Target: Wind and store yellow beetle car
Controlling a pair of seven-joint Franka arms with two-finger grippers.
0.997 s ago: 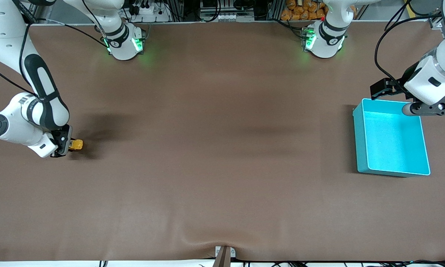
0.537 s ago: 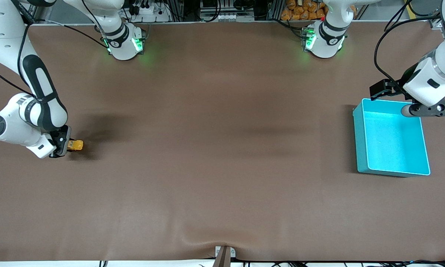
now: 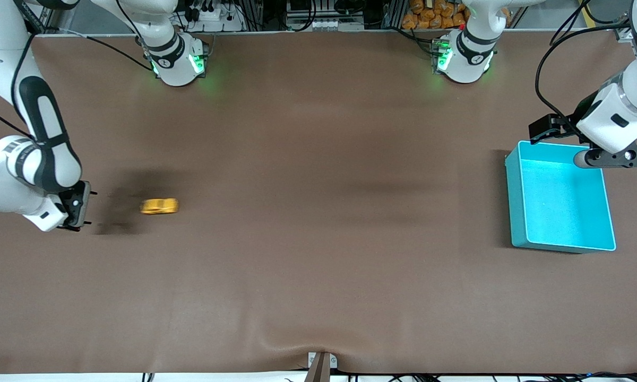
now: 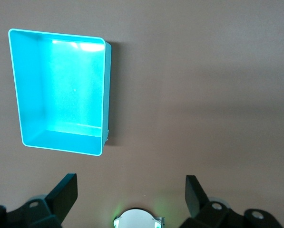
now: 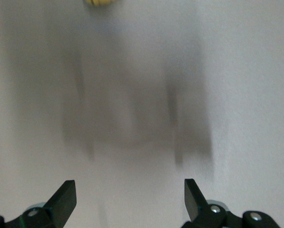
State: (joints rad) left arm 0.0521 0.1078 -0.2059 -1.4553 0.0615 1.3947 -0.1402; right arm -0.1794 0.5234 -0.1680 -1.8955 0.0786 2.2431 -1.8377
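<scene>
Item: yellow car [image 3: 160, 206]. It sits loose on the brown desk [image 3: 318, 223] at mid-left of the front frame, smeared by blur, so I judge it is rolling. Its long axis runs along the desk, end to end, toward the bin.

Item: right pincer [image 3: 77, 210]. At the far left edge of the frame, low over the desk, fingers spread, pinching nothing. The car lies just off its tips, toward the left arm's end of the desk.

Item: left pincer [image 4: 131, 194]. Waiting, fingers spread and empty, at the upper right of the front frame over the upper rim of the turquoise bin [image 3: 514, 201].

Governing relation: the car is close to my right pincer and well apart from the bin and the left pincer, so any catch near the bin would, in my judgement, fall to the left arm.

Hard to make out: blur hides the car's windows, wheels and heading. The right wrist view shows only a yellow sliver [image 5: 98, 2], cut off at the frame edge.
</scene>
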